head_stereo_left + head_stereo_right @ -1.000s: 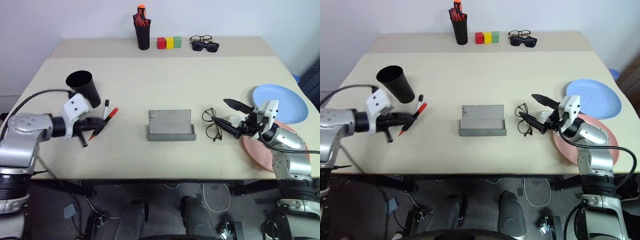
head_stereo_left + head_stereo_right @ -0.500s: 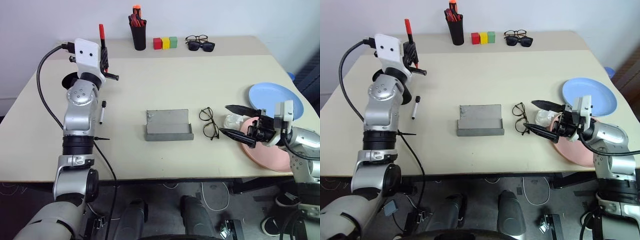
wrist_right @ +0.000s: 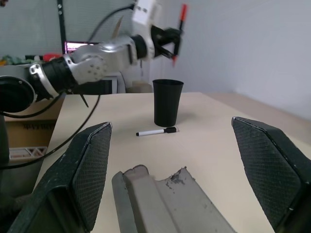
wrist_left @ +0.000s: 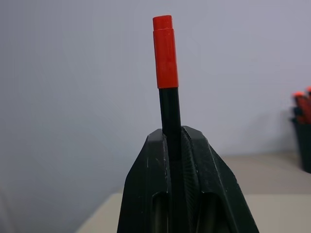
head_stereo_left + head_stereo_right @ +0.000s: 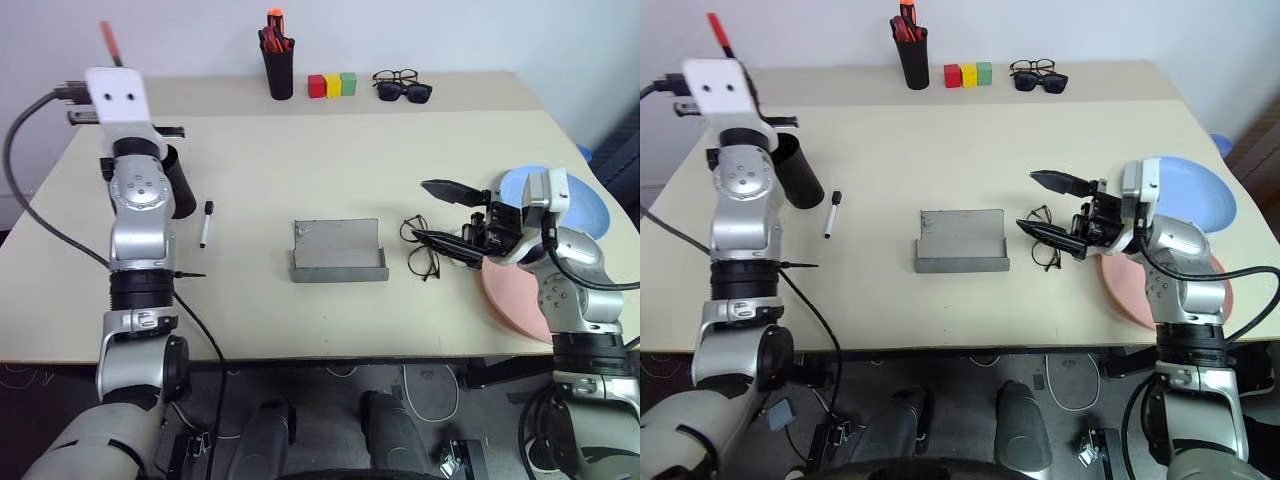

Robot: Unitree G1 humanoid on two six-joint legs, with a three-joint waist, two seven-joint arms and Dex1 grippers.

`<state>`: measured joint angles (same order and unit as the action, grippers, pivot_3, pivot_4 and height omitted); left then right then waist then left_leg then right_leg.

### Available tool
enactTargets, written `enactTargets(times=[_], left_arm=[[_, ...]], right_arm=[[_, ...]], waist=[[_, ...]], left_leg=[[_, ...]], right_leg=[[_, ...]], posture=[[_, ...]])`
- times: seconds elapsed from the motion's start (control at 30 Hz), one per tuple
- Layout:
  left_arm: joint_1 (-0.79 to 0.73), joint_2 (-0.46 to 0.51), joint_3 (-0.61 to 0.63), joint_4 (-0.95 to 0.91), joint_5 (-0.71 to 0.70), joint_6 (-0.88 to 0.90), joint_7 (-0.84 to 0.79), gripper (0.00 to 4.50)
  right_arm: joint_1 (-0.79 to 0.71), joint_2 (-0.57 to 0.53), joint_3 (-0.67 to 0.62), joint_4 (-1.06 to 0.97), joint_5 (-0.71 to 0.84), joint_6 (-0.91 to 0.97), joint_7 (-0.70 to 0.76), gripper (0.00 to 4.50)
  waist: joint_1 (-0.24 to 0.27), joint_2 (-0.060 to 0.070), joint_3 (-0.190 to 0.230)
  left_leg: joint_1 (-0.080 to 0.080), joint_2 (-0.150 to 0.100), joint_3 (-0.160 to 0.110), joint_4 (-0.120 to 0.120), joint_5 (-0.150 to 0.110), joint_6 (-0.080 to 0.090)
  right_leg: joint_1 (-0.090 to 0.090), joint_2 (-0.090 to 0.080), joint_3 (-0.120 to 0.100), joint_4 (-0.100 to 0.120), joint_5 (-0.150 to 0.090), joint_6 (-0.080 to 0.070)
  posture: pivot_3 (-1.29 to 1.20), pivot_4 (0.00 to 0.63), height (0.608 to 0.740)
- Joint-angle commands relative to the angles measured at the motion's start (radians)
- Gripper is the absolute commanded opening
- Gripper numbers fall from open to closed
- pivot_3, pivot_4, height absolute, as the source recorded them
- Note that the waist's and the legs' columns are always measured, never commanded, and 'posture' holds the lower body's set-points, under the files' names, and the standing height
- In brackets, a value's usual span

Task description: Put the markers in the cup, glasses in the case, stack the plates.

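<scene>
A red marker (image 4: pixel 165 53), light, stiff and smooth-barrelled, is pinched by its black middle between the pressed-together fingers of the left gripper (image 4: pixel 175 141) and held upright above the black tapered cup (image 5: pixel 800 172). A white marker (image 5: pixel 831 213) with a black cap lies just beside the cup. The right gripper (image 5: pixel 1060 213), fingers spread wide, hovers at the wire-framed glasses (image 5: pixel 424 248), probably fragile and best taken at the bridge.
</scene>
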<state>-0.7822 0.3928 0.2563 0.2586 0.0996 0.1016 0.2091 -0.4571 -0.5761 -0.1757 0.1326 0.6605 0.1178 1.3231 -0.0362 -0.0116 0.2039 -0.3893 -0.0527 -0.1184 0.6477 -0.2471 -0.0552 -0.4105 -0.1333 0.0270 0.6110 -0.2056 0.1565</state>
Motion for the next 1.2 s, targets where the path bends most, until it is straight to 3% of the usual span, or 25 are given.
enactTargets(times=[0.03, 0.73, 0.77, 0.93, 1.1, 1.2], left_arm=[[0.025, 0.013, 0.011, -0.02, 0.011, -0.029, 0.016, 0.01], [0.089, -0.073, -0.046, 0.123, 0.004, -0.111, 0.035, 0.01], [0.098, -0.078, -0.047, 0.114, 0.0, -0.105, 0.031, 0.87], [0.117, -0.094, -0.034, 0.03, -0.048, -0.091, -0.014, 3.18], [0.099, -0.103, -0.051, -0.123, -0.17, 0.054, -0.16, 3.18], [0.079, -0.103, -0.061, -0.236, -0.268, 0.251, -0.244, 3.18]], right_arm=[[-0.025, 0.011, -0.009, 0.004, -0.008, -0.03, 0.002, 4.05], [0.006, -0.008, -0.031, -0.028, -0.016, -0.025, -0.031, 4.05], [0.008, -0.008, -0.032, -0.029, -0.016, -0.025, -0.034, 4.05], [0.01, -0.011, -0.037, -0.024, -0.016, -0.027, -0.04, 4.05], [0.008, -0.011, -0.045, -0.01, -0.02, -0.031, -0.047, 4.05], [0.008, -0.012, -0.05, -0.003, -0.023, -0.034, -0.051, 4.05]], waist=[[0.001, 0.0, 0.0], [0.021, 0.0, 0.0], [0.021, 0.0, 0.0], [0.023, 0.0, 0.0], [0.022, 0.0, 0.0], [0.022, 0.0, 0.0]], left_leg=[[0.0, 0.0, 0.0, 0.0, 0.0, 0.0], [0.0, 0.0, 0.0, 0.0, 0.0, 0.0], [0.0, 0.0, 0.0, 0.0, 0.0, 0.0], [-0.001, 0.0, 0.0, 0.0, 0.0, 0.0], [-0.001, 0.0, 0.0, 0.0, 0.0, 0.0], [-0.001, 0.0, 0.0, 0.0, 0.0, 0.0]], right_leg=[[0.0, 0.0, 0.0, 0.0, 0.0, 0.0], [0.0, 0.0, 0.0, 0.0, 0.0, 0.0], [0.0, 0.0, 0.0, 0.0, 0.0, 0.0], [0.0, 0.0, 0.0, 0.0, 0.0, 0.0], [0.0, 0.0, 0.0, -0.001, 0.0, 0.0], [0.0, 0.0, 0.0, -0.001, 0.0, 0.0]], posture=[[0.0, 0.15, 0.74], [0.0, 0.15, 0.74], [0.0, 0.15, 0.74], [0.0, 0.15, 0.74], [0.0, 0.15, 0.74], [0.0, 0.15, 0.74]])
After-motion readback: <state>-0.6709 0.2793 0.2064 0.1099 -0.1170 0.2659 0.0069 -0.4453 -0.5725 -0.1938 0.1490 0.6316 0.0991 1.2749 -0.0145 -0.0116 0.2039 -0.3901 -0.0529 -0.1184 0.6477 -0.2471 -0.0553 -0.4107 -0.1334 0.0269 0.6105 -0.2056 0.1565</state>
